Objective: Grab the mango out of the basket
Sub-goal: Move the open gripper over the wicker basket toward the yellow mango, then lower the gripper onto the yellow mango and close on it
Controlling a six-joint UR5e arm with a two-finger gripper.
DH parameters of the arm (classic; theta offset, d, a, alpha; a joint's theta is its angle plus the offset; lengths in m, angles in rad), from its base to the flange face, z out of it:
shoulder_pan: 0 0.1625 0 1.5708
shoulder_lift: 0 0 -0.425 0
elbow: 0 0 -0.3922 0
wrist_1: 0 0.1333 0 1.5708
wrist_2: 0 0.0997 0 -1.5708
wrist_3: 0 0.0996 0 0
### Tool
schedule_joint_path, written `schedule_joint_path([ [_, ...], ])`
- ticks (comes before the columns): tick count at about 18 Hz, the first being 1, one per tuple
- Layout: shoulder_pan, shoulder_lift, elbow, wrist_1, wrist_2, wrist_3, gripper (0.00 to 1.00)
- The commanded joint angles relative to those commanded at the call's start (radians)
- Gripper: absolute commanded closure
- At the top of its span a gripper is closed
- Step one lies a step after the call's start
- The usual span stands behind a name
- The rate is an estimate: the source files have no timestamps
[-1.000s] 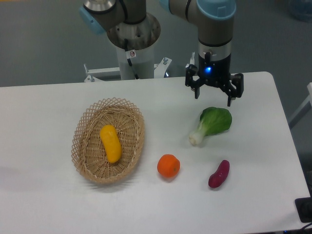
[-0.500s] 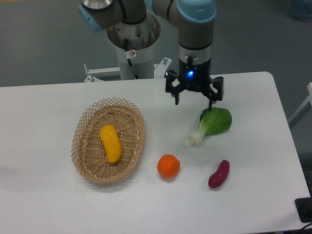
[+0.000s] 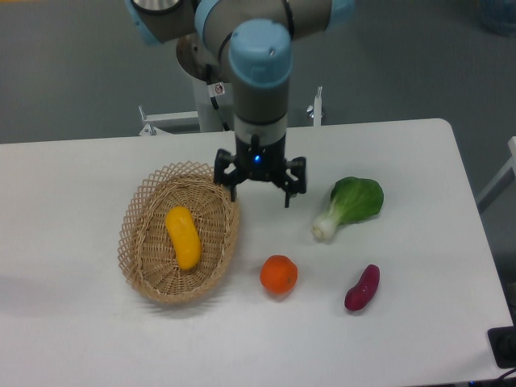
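Observation:
The mango [image 3: 183, 237], a smooth yellow-orange elongated fruit, lies lengthwise in the middle of the oval tan wicker basket [image 3: 142, 211] on the left of the white table. My gripper [image 3: 260, 196] is open and empty, fingers pointing down. It hangs above the table just beyond the basket's right rim, up and to the right of the mango. One fingertip [image 3: 234, 193] is over the basket's rim.
A round orange fruit [image 3: 279, 274] sits right of the basket near the front. A green leafy vegetable [image 3: 350, 205] lies to the right of the gripper. A dark purple-red oblong vegetable [image 3: 363, 288] lies at the front right. The arm's base [image 3: 219, 60] stands behind the table.
The gripper has moved left and towards the front, from the table's back right above the leafy vegetable to the basket's right rim. It stayed open. Nothing on the table moved.

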Motion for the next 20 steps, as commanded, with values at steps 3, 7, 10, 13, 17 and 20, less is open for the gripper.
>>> schedule_joint_path([
  [3, -0.038, -0.035, 0.003, 0.014, -0.005, -0.098, 0.0],
  [7, -0.097, -0.084, -0.006, 0.015, -0.003, -0.181, 0.0],
  [10, -0.126, -0.111, -0.012, 0.019, -0.002, -0.203, 0.0],
  [13, -0.161, -0.121, -0.025, 0.025, -0.002, -0.201, 0.0],
  [17, -0.195, -0.147, -0.052, 0.043, 0.02, -0.198, 0.0],
  [20, -0.221, -0.151, -0.072, 0.058, 0.04, -0.195, 0.0],
])
